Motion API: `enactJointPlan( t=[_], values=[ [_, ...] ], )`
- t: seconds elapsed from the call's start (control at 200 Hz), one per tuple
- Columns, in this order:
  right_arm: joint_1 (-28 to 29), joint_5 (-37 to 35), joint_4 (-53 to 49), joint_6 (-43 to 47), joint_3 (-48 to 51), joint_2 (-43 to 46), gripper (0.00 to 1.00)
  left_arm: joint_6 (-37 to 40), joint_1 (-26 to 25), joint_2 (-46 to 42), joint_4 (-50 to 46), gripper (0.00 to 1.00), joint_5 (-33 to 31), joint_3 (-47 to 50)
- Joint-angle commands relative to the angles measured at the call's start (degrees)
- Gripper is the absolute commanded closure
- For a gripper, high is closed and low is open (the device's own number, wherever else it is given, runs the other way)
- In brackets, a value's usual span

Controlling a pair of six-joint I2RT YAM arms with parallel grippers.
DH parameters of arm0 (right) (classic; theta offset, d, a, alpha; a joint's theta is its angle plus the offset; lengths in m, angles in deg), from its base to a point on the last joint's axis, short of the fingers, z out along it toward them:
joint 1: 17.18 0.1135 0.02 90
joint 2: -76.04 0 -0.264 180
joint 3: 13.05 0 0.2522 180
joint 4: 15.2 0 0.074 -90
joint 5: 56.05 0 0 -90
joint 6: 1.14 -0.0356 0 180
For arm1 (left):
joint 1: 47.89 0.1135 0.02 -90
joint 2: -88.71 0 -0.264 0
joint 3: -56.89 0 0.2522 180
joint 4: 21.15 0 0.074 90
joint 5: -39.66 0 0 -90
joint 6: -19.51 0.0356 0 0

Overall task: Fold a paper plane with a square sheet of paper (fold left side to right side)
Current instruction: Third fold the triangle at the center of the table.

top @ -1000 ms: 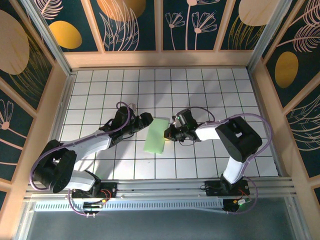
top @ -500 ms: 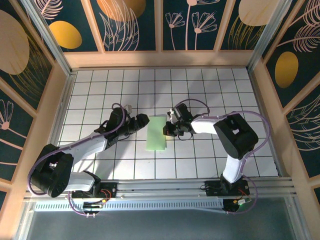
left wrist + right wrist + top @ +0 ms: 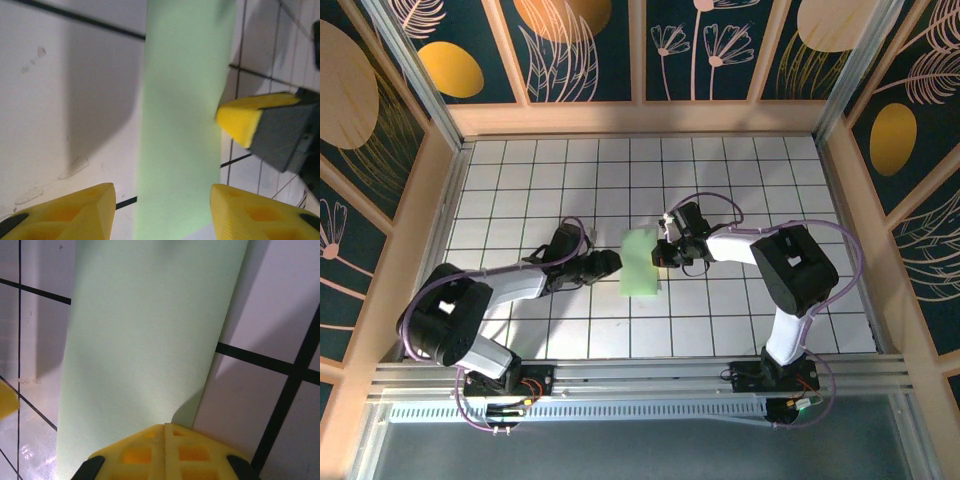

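Top view, bench: a white bench ruled into squares, fenced by wooden walls with painted plant panels.

Top view, paper: the light green sheet of paper, folded into a narrow oblong, lies about midway between the bench's left and right edges. It is somewhat closer to the near edge than the far one. Its long sides run roughly from far to near.

Top view, left arm: it reaches in from the near left corner. The left end effector is just beside the paper's left long side.

Top view, right arm: it bends in from the near right. The right end effector meets the paper's right long side.

Left wrist view, left end effector: its two yellow fingers stand apart, with the green strip showing in the gap between them. Whether either finger touches the paper cannot be told.

Left wrist view, other arm: a yellow fingertip of the right end effector touches the strip's right edge.

Left wrist view, shadow: a soft shadow falls on the bench left of the paper.

Right wrist view, right end effector: its yellow fingers are pressed together, their tips at the paper's nearest edge. Whether they pinch the paper or only press on it cannot be told.

Right wrist view, paper: plain and unmarked, it stretches away from the fingers across dark grid lines.
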Motion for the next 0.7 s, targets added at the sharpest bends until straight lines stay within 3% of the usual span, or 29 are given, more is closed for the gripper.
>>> enactJointPlan(
  t=[0.0, 0.52, 0.696],
  values=[
    [-0.29, -0.83, -2.40, 0.17, 1.29, -1.90, 1.00, 0.95, -1.41, 2.95, 1.96, 0.49, 2.92, -1.96],
    [-0.18, -0.83, -1.84, -0.02, 1.82, -1.86, 1.00, 0.43, -4.06, 8.52, 1.90, 0.54, 1.02, -5.80],
    [-0.09, -1.18, -2.05, -0.05, 2.05, -1.53, 1.00, 0.38, -4.02, 6.14, -0.09, 0.51, -4.17, -6.27]
  ],
)
